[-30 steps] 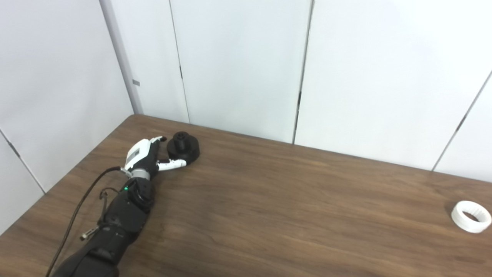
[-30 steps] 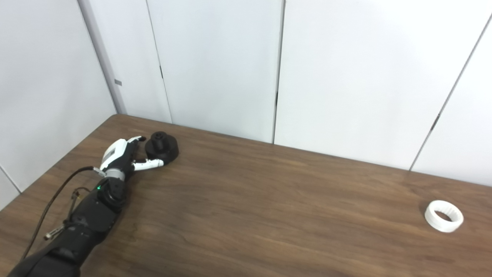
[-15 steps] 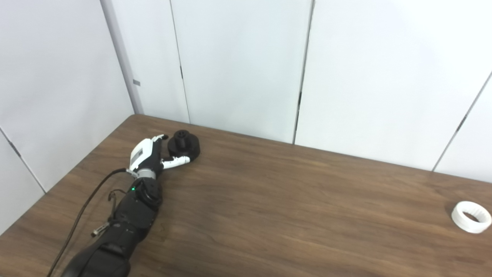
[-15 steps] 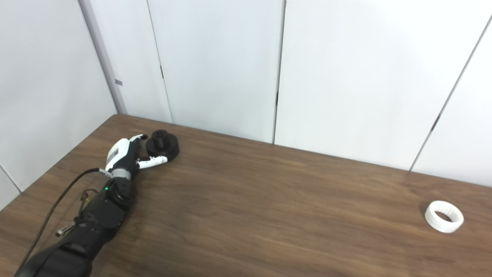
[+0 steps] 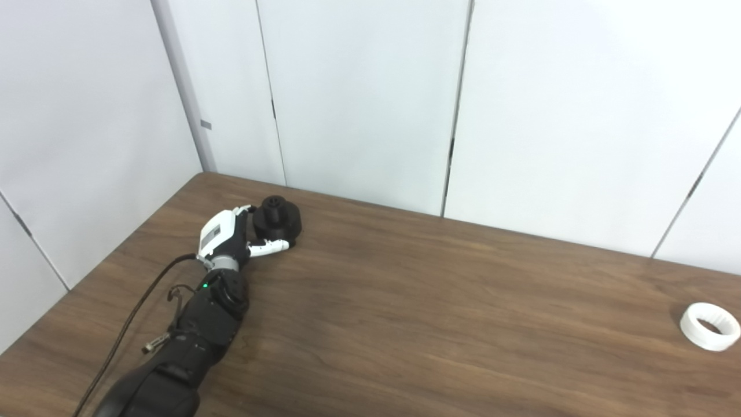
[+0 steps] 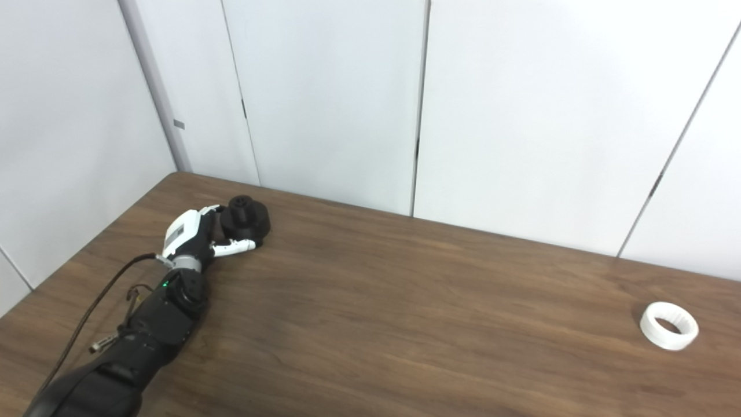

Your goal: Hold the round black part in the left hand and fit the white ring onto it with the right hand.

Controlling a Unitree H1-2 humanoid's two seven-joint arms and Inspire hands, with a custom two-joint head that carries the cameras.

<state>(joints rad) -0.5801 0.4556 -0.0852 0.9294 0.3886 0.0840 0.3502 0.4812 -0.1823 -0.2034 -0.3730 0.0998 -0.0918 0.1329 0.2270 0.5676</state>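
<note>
The black part (image 5: 278, 218) sits near the table's (image 5: 405, 324) far left corner, the ring (image 5: 710, 325) lies at its right edge. The left hand (image 5: 227, 237) is spread around the part, thumb in front; contact cannot be judged. Fingers should be closed low on the base, the post left clear.

1. table (image 5: 405, 324): dark wood grain, smooth, low satin sheen.
2. round black part (image 5: 278, 221), far left: looks like matt black plastic, no glare.
3. white ring (image 5: 710, 326), near right: matt white plastic look, inner face ridged.
4. left hand (image 5: 227, 238): glossy white plastic-looking shell, dark parts between.
5. left forearm (image 5: 202, 324): black casing, matt to semi-matt; black cable (image 5: 127, 324) beside it, rubbery look.
6. wall panels (image 5: 359, 98), far side: smooth, plain white, matt.
</note>
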